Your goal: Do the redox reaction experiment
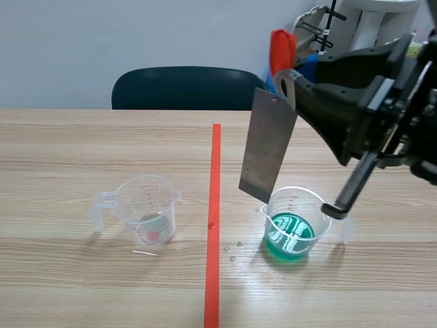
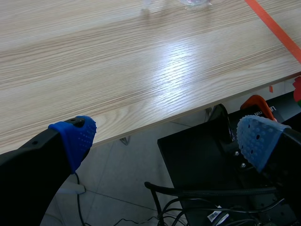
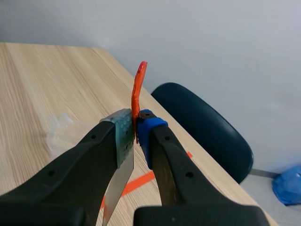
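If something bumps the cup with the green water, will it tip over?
Probably it slides rather than tips: the cup looks wide and low, and the green liquid sits only in its bottom part, weighing it down. It looks like thin clear plastic, so likely light; a hard knock might still slosh some out.

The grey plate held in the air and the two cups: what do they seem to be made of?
Plate: likely metal, thin, flat, dull grey sheen. Right cup, left cup: probably clear plastic, see-through walls with printed scale marks and moulded handles.
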Controlling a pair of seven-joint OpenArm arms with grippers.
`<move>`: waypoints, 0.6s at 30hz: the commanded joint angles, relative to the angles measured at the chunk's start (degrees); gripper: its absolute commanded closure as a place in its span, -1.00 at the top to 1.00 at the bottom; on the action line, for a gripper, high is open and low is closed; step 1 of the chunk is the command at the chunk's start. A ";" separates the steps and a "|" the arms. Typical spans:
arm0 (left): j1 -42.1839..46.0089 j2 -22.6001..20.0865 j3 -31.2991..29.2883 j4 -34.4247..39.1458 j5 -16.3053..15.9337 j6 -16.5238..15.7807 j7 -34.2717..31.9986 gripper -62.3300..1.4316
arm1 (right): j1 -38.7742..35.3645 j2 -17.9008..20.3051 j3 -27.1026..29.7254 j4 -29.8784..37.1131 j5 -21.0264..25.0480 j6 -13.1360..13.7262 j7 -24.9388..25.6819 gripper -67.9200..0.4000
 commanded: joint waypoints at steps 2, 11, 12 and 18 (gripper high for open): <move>0.07 0.44 0.04 0.68 -0.37 -0.31 -0.96 1.00 | 3.56 0.28 -3.08 1.11 1.64 -0.20 -0.96 -0.95; 0.07 0.44 0.04 0.68 -0.39 -0.28 -0.98 1.00 | 13.40 -3.80 -14.32 0.87 1.86 -0.26 -7.50 -0.95; 0.07 0.44 0.04 0.68 -0.39 -0.28 -0.98 1.00 | 14.34 -4.50 -15.43 0.66 1.86 -0.26 -8.20 -0.95; 0.07 0.44 0.04 0.68 -0.39 -0.28 -0.98 1.00 | 20.15 -8.63 -21.42 -2.75 1.84 -0.44 -11.17 -0.95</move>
